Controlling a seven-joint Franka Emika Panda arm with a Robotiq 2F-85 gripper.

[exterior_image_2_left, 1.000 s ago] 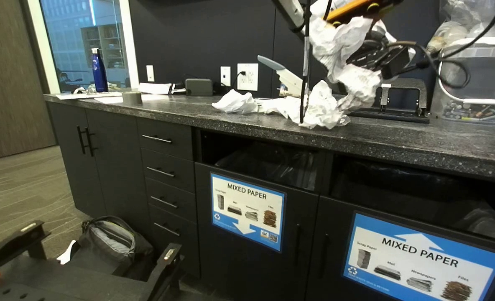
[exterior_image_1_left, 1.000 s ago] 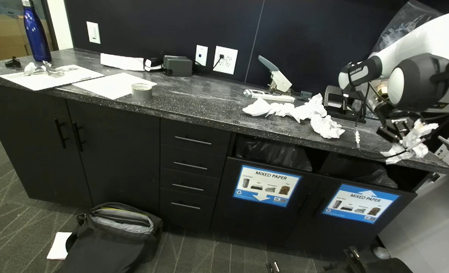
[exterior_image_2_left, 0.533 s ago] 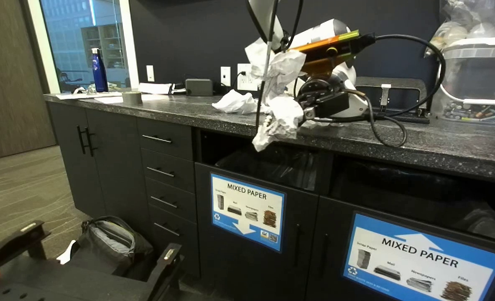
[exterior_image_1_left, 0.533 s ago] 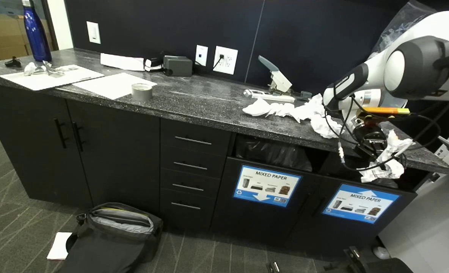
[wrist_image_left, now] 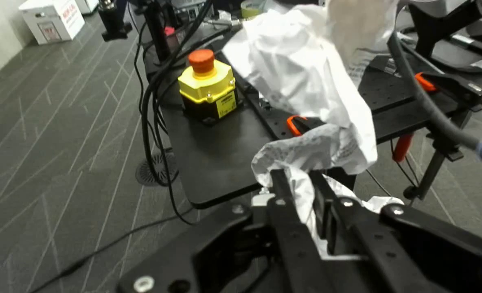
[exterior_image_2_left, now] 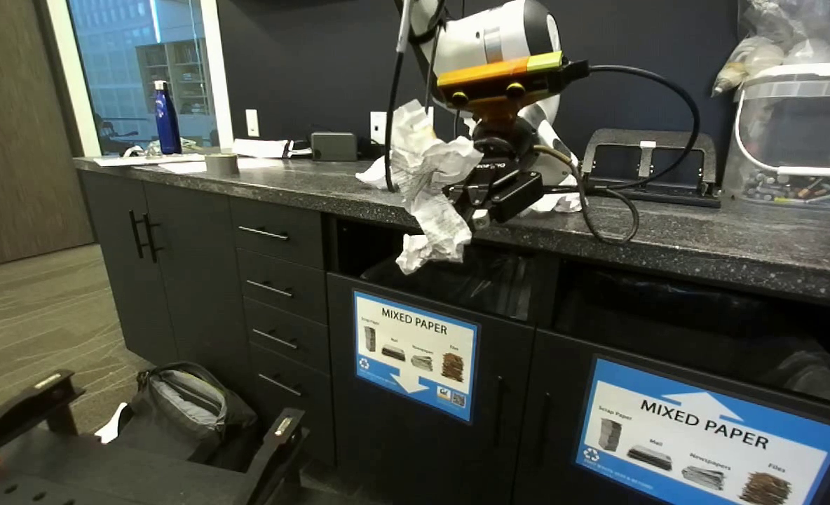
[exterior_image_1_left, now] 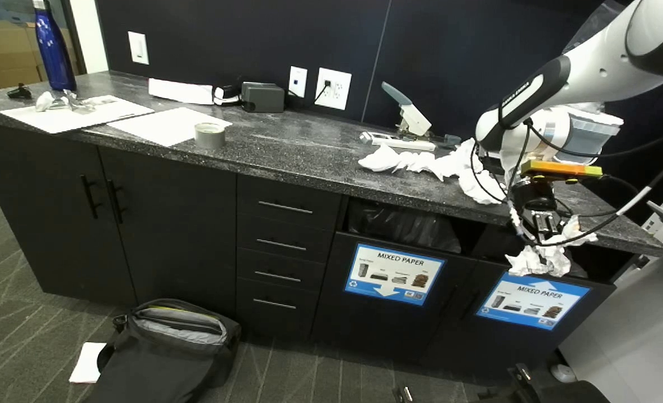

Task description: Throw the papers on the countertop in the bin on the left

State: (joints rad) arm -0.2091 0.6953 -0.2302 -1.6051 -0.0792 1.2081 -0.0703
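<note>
Exterior view, left to right: left bin (exterior_image_1_left: 404,226) with no paper showing in its dark hole, then a bumpy white row of papers (exterior_image_1_left: 449,164) on the countertop (exterior_image_1_left: 298,145), left to throw, then one wad (exterior_image_1_left: 555,260) pinched tight in the gripper (wrist_image_left: 298,175), off the countertop and hanging in front of the bins (exterior_image_2_left: 681,308), hard to tell over which, so maybe halfway through this throw with most of the job to go. Counting the same way: one blue bottle (exterior_image_1_left: 54,53), at least two flat sheets (exterior_image_1_left: 160,126), one tape roll (exterior_image_1_left: 209,137), four drawers (exterior_image_1_left: 281,260), two bins, two blue signs (exterior_image_1_left: 394,274), papers too bunched up to count, and one held wad.
</note>
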